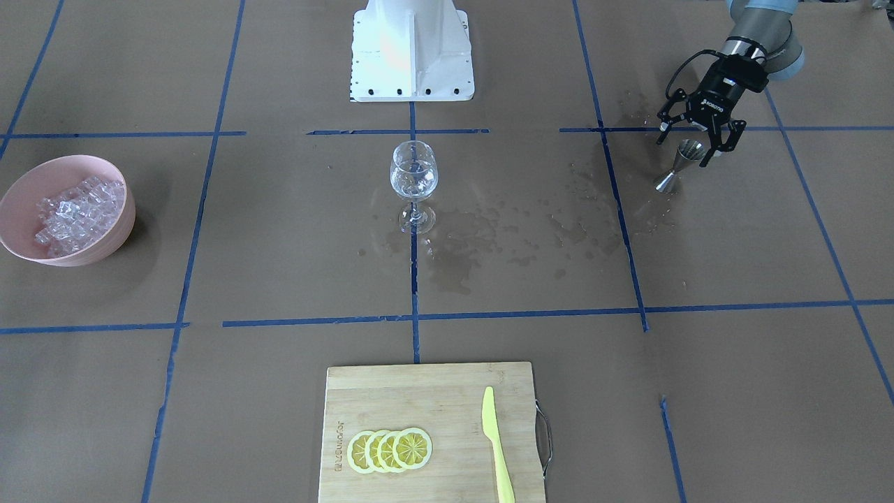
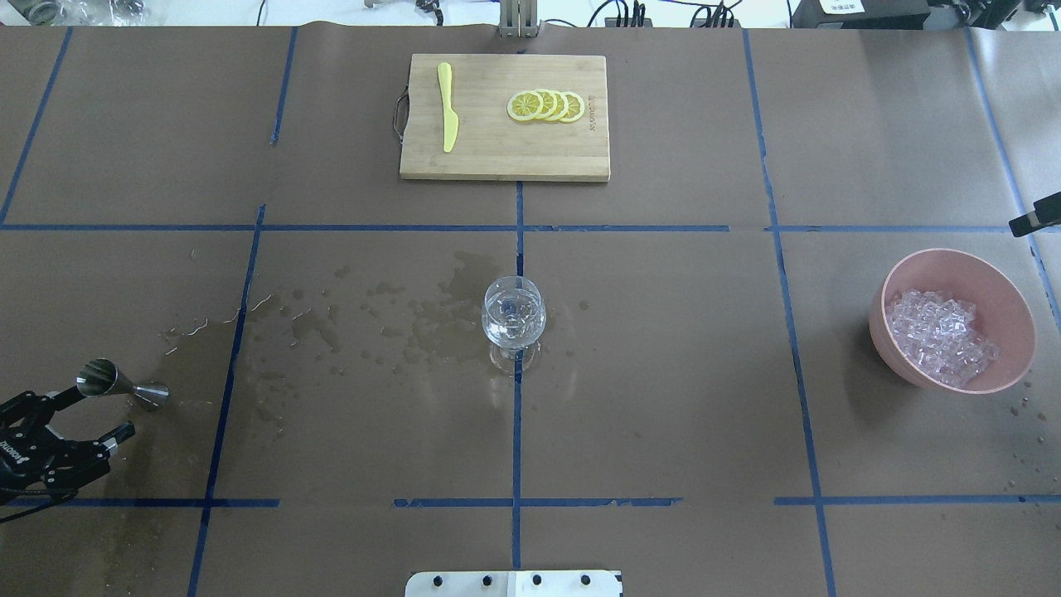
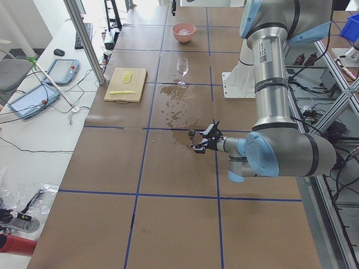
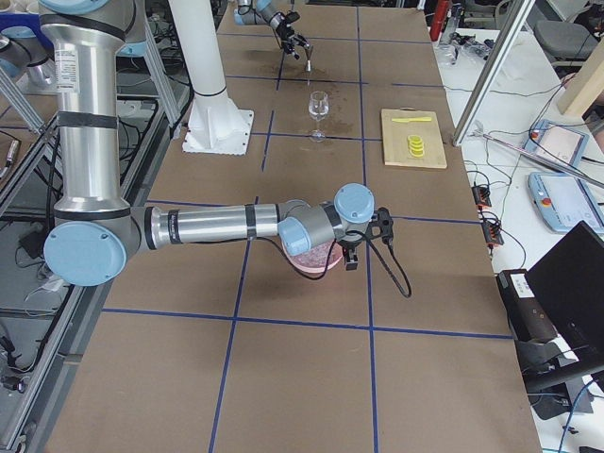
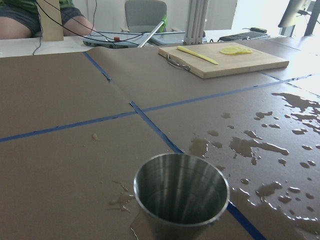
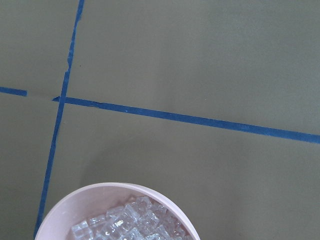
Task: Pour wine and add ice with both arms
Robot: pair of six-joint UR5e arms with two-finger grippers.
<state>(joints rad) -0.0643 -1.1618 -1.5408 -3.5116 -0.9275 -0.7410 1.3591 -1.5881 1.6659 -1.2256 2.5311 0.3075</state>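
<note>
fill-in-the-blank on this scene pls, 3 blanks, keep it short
The ice lies in a ___ bowl.
The lemon slices share the cutting board with a yellow ___.
The open left gripper is near the steel ___.
Missing words: pink; knife; jigger.

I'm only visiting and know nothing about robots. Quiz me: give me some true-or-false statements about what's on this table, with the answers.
1. The stemmed wine glass holds some clear liquid. True.
2. The pink bowl is empty. False: it holds clear ice cubes.
3. The left gripper is open, close to the small steel measuring cup. True.
4. The yellow plastic knife lies beside the pink bowl. False: it lies on the wooden cutting board.
5. Four round yellow lemon slices lie on the wooden cutting board. True.
</note>
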